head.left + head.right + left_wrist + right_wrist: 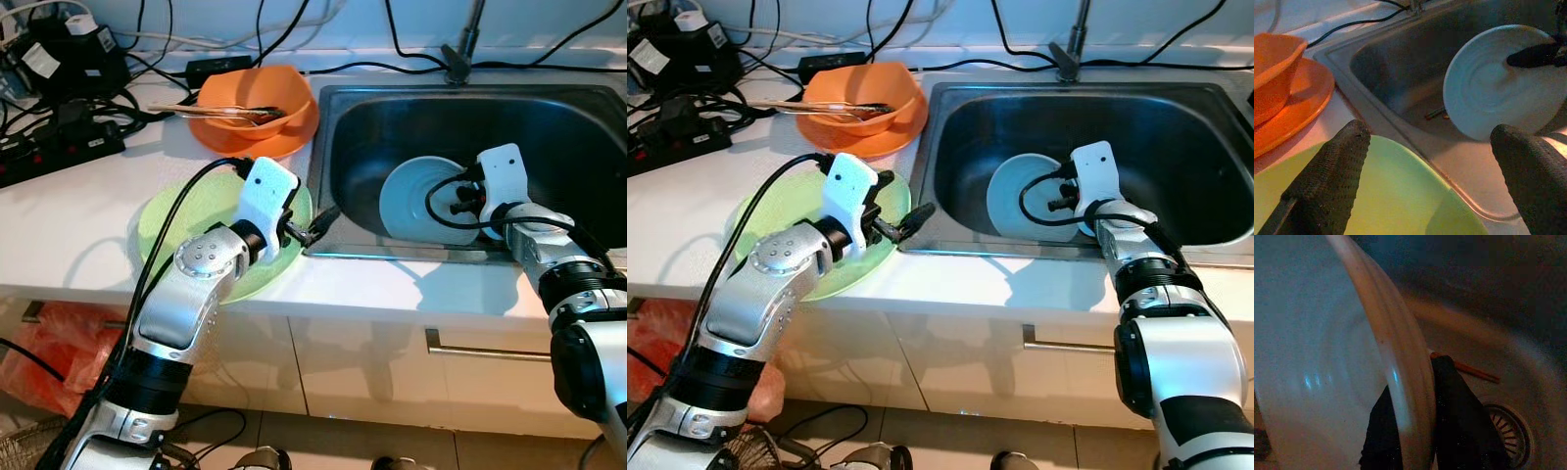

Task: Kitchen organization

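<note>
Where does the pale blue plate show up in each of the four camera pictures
Left eye view: pale blue plate tilted on edge in the sink, right gripper clamped on its rim.
Right eye view: in the sink, centre right.
Left wrist view: upper right, past the green plate.
Right wrist view: close up on the left, rim between the fingers.
Shared landmark: the sink.

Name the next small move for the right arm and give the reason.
Probably lift the pale blue plate straight up out of the sink. The right gripper is shut on its rim, holding it tilted on edge, and the green plate on the counter looks like a place to stack it.
</note>
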`<state>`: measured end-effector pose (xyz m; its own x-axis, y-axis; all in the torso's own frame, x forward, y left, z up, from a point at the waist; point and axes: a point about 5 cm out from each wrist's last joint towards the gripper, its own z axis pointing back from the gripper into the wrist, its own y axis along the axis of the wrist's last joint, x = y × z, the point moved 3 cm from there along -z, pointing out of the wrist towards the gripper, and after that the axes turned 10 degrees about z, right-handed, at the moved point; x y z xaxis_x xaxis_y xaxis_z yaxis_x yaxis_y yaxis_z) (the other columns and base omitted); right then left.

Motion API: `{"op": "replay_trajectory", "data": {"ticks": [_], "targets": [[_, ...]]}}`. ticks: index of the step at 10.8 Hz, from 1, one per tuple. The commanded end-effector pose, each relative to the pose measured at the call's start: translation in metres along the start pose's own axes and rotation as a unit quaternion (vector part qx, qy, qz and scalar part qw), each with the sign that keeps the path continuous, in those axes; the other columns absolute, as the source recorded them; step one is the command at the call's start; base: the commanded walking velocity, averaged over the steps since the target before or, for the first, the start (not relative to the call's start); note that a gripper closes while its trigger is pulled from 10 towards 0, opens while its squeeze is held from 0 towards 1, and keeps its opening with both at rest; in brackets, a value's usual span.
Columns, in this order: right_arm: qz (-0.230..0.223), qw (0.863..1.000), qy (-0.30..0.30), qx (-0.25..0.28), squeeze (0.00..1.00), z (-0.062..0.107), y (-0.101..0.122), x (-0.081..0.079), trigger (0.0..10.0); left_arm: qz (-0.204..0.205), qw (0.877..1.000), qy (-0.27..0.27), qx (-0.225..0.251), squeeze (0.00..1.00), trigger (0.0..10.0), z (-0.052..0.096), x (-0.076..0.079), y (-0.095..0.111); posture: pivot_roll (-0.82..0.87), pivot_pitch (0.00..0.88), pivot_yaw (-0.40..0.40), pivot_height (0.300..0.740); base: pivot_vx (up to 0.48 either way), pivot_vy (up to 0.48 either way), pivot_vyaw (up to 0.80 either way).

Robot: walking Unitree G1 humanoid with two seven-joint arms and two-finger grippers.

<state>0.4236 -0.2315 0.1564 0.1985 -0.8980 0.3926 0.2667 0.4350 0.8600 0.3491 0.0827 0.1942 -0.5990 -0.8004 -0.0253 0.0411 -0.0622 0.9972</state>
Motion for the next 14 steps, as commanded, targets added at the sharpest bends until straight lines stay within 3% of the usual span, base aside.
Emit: {"op": "replay_trajectory", "data": {"ticks": [1,4,5,8,12,14], "targets": [[0.003,1.0,0.006,-0.01,0.0,0.0,-0.006,-0.001,10.0,-0.004,1.0,-0.002,0.006,1.0,10.0,0.001,0.0,0.006,0.07,0.119,0.073,0.74,0.0,0.0,0.0],[0.01,1.0,0.003,-0.017,0.0,0.003,-0.007,0.007,10.0,0.007,1.0,-0.004,-0.002,1.0,10.0,0.0,0.0,0.007,0.06,0.119,0.074,0.74,0.0,0.0,0.0],[0.003,1.0,0.003,-0.015,1.0,0.003,-0.005,0.008,10.0,-0.001,1.0,-0.021,-0.004,1.0,10.0,-0.001,0.005,0.008,0.06,0.122,0.07,0.74,0.0,0.0,0.0],[0.001,1.0,0.025,-0.005,1.0,0.001,0.0,-0.001,10.0,0.001,0.999,-0.034,-0.012,1.0,10.0,0.0,0.013,0.003,0.06,0.122,0.071,0.74,0.0,0.0,0.0],[0.0,1.0,0.03,-0.003,1.0,0.0,-0.001,-0.004,10.0,-0.004,0.999,-0.034,-0.013,1.0,10.0,-0.001,0.011,0.004,0.06,0.119,0.075,0.74,0.0,0.0,0.0],[-0.024,0.999,0.021,0.041,1.0,-0.001,0.019,-0.002,10.0,-0.023,0.998,-0.043,-0.03,1.0,10.0,0.001,0.013,0.0,0.06,0.119,0.075,0.74,0.0,0.0,0.0]]}}
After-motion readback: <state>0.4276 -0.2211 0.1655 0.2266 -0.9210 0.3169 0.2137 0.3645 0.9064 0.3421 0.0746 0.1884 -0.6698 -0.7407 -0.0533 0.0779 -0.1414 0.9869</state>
